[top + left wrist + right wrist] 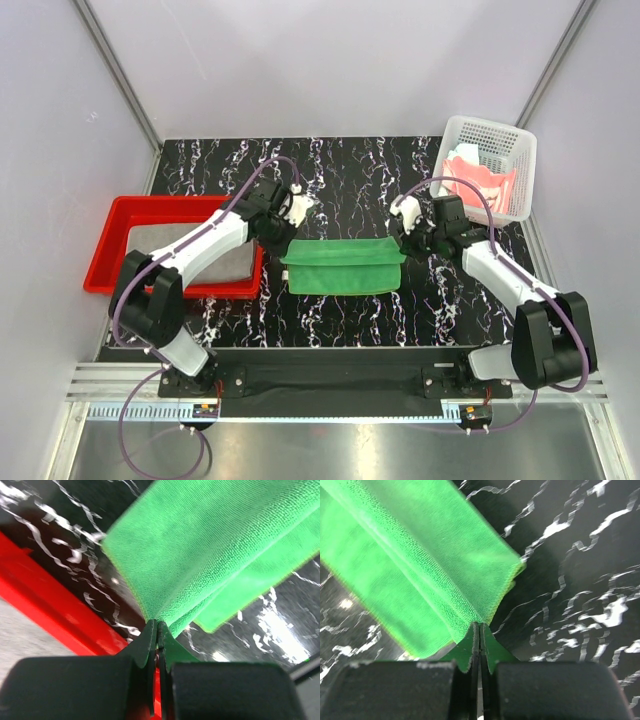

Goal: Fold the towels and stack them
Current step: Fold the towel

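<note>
While the left gripper (292, 236) and right gripper (400, 240) pinch tight its far corners, the bright green terry towel (342, 268) lies mid-table, seemingly half folded. A grey towel (190, 250) rests in the red plastic tray (110, 235), and a crumpled salmon-pink towel (478, 180) waits in the far white perforated basket (520, 160).

Three towels are counted with certainty: one bright green towel (343, 268) on the single black marbled worktop (350, 170), one grey towel (232, 263) in the tray and one salmon-pink towel (478, 182) in the basket. One paler piece of cloth (492, 157) is seen beside the pink one; whether it is a fourth towel cannot be told. One red plastic tray (108, 245) and one white perforated basket (482, 122) are shown. Two robot arms are pictured, the left arm (200, 245) and the right arm (500, 270), with two end effectors, the left end effector (289, 244) and the right end effector (400, 240).
</note>
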`<state>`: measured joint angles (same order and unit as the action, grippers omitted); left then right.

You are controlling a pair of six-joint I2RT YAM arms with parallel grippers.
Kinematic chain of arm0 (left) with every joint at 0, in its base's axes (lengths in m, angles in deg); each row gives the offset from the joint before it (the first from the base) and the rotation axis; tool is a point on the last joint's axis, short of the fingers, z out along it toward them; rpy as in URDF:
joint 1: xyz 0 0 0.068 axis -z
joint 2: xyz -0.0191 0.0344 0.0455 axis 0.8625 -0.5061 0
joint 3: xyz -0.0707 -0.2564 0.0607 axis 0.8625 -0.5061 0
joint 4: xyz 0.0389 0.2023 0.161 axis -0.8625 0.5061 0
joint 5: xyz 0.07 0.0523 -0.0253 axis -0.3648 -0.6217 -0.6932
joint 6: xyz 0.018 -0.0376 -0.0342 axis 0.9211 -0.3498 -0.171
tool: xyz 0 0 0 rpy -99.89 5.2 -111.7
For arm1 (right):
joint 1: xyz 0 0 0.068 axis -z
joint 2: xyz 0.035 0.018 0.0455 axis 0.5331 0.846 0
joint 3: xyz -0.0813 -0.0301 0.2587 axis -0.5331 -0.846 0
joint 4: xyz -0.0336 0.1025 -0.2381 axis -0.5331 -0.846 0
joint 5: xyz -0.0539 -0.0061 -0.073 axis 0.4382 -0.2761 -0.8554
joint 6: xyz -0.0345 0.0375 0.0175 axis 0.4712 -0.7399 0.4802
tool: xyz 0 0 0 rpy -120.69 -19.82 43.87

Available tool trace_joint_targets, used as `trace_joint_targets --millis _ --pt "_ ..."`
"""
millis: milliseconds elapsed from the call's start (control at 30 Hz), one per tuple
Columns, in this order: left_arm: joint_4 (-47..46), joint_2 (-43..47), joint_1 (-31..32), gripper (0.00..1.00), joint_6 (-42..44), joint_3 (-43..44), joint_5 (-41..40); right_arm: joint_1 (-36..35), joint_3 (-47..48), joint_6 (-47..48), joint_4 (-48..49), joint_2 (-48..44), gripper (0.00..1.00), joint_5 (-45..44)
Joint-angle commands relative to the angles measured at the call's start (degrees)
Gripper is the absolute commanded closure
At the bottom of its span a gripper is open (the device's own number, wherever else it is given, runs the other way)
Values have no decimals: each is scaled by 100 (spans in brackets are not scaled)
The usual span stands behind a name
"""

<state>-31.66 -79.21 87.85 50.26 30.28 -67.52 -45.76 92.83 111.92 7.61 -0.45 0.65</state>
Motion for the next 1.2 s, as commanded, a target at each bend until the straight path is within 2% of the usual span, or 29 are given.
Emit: trace_joint_targets --millis 0,267,400,433,467,533,567,600,633,733,900,1000,1100,1167 --pt "-116 330 -13 99 -221 -232 240 -157 -305 108 -158 -245 100 90" --pt "-54 462 75 97 -415 -601 390 -290 -516 -164 -404 -149 100 -16" --pt "-19 348 163 89 -520 -724 522 -430 -674 -156 -378 -184 99 -164" --pt "7 339 189 87 -529 -751 531 -439 -666 -182 -378 -184 94 -234" --pt "16 330 207 83 -573 -777 548 -456 -587 -199 -421 -167 83 -287" --pt "95 339 268 80 -591 -769 505 -457 -490 -208 -614 -123 75 -244" --pt "138 408 286 78 -617 -751 409 -457 -368 -217 -711 -122 63 -218" --pt "182 470 304 75 -635 -725 373 -457 -306 -226 -807 -114 58 -218" --pt "235 523 313 69 -635 -646 251 -457 -244 -226 -1017 -114 55 -218" --pt "411 681 339 62 -679 -383 31 -448 28 -374 -1343 -175 53 -139" --pt "88 647 515 62 -924 -337 39 -448 555 -1323 -1406 -132 52 221" --pt "-334 559 576 64 -1363 -504 -14 -457 837 -2541 -1327 183 57 134" --pt "-677 392 611 63 -1864 -732 47 -457 1039 -3151 -1476 666 71 -50" --pt "-731 200 611 63 -2223 -803 21 -457 1031 -3714 -1652 905 77 -156"
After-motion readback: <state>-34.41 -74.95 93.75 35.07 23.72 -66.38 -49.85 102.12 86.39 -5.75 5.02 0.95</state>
